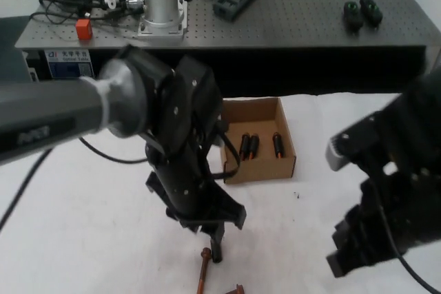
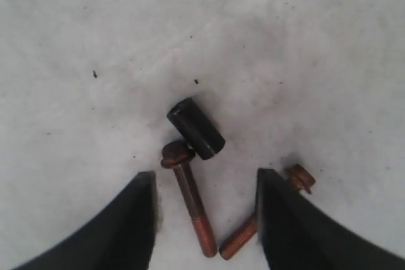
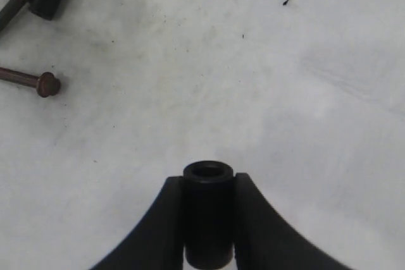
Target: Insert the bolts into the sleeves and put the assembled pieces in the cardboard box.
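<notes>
Two fingers (image 3: 158,232) of the right gripper (image 3: 209,184) are pressed tight on a black sleeve (image 3: 209,219). Its open end pokes out just past the fingertips. The sleeve is held up over the white table (image 3: 297,112).

The left gripper (image 2: 205,176) has its fingers (image 2: 126,226) wide apart, low over the table. Down between them lies a brown bolt (image 2: 190,197). Its head touches a loose sleeve (image 2: 196,128), which lies on its side. A second bolt (image 2: 237,243) lies just beside the first one, with its middle hidden behind one finger.

From high up, the left gripper hangs right by the brown bolt at the near edge of the table. The cardboard box (image 1: 262,169) sits farther back, open at the top. Three assembled pieces (image 1: 249,144) lie inside it — two side by side and one a little apart. Behind the box is a grey board with holes (image 1: 310,5), and it has some dark parts on it.
</notes>
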